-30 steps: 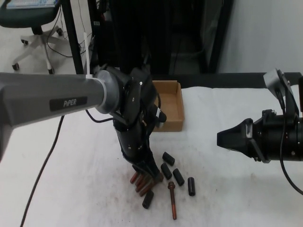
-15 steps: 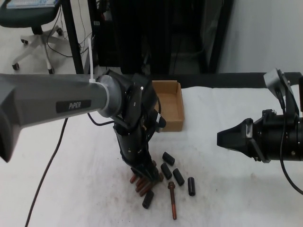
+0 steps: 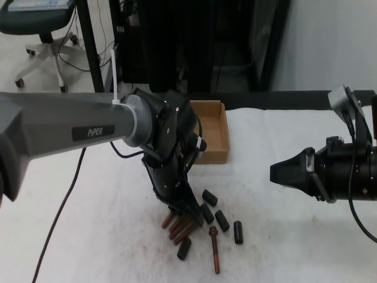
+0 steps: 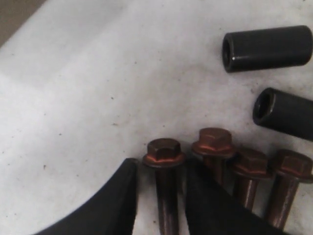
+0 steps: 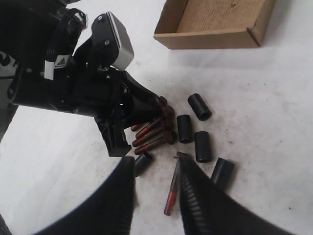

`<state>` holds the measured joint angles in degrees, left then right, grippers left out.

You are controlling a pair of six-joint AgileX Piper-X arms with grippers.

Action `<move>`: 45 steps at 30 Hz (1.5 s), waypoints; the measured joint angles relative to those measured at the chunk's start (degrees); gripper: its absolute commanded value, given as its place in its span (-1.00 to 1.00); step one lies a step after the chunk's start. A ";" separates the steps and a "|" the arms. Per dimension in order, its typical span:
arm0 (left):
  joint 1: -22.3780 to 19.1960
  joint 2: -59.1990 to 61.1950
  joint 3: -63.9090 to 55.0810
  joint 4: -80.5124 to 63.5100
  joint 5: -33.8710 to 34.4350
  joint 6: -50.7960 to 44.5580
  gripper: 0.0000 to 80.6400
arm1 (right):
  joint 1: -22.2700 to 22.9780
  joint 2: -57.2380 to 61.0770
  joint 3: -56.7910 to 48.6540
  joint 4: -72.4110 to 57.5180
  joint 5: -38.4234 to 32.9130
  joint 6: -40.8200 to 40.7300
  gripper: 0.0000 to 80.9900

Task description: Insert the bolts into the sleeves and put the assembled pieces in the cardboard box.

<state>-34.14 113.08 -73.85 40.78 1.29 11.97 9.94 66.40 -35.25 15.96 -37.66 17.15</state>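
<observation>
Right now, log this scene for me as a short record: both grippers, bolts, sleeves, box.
Left gripper: open, fingers either side of one bolt in the cluster of four
Right gripper: open, above the bench, holding nothing
Loose bolt: lying apart from the cluster
Sleeves: five, all lying on the bench, none on a bolt
Cardboard box: beyond the parts, no assembled piece visible inside
</observation>
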 measured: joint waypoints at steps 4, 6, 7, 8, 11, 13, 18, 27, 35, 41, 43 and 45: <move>0.00 0.25 -0.39 0.87 0.11 -0.13 -0.98 | 0.00 0.00 0.00 0.00 0.00 0.00 -0.29; 0.00 0.39 -0.35 1.24 0.18 -0.13 -0.99 | 0.00 0.00 0.00 0.00 0.00 0.00 -0.29; 0.00 0.35 -0.48 1.30 0.15 -0.23 -0.99 | 0.00 0.00 0.00 0.00 0.00 0.00 -0.29; 0.00 0.35 -0.60 1.28 0.15 -0.23 -0.99 | 0.00 0.00 0.00 0.00 0.00 0.00 -0.29; 0.00 0.49 -1.08 1.83 0.15 -0.23 -0.99 | 0.00 0.00 0.00 0.00 0.00 0.00 -0.29; 0.00 0.49 -1.40 2.22 -0.09 -0.42 -0.99 | 0.00 0.00 0.00 0.00 0.00 0.00 -0.33; 0.56 -2.75 -3.79 3.76 -8.02 2.35 -0.99 | 0.53 0.00 0.00 0.00 2.45 -6.73 -0.64; 7.50 -20.63 -4.21 3.22 -9.67 -2.30 -0.99 | 7.45 4.46 -4.34 1.50 6.77 -16.62 -0.69; 11.97 -44.11 17.29 3.21 9.37 -10.75 -0.99 | 13.25 17.51 -18.51 13.58 13.30 -26.01 -0.69; 11.33 -60.36 32.69 4.15 15.71 -15.91 -0.99 | 16.83 30.71 -32.02 24.16 20.75 -31.56 -0.69; 11.33 -64.77 34.09 4.15 15.90 -16.22 -0.99 | 17.60 32.72 -33.57 24.65 21.29 -31.81 -0.69; 11.33 -66.04 34.15 3.92 16.06 -16.22 -0.99 | 17.95 33.50 -34.11 24.69 21.35 -31.96 -0.67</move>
<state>-22.81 47.04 -39.70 44.71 17.35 -4.26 27.90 99.91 -69.35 40.65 -16.31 -14.81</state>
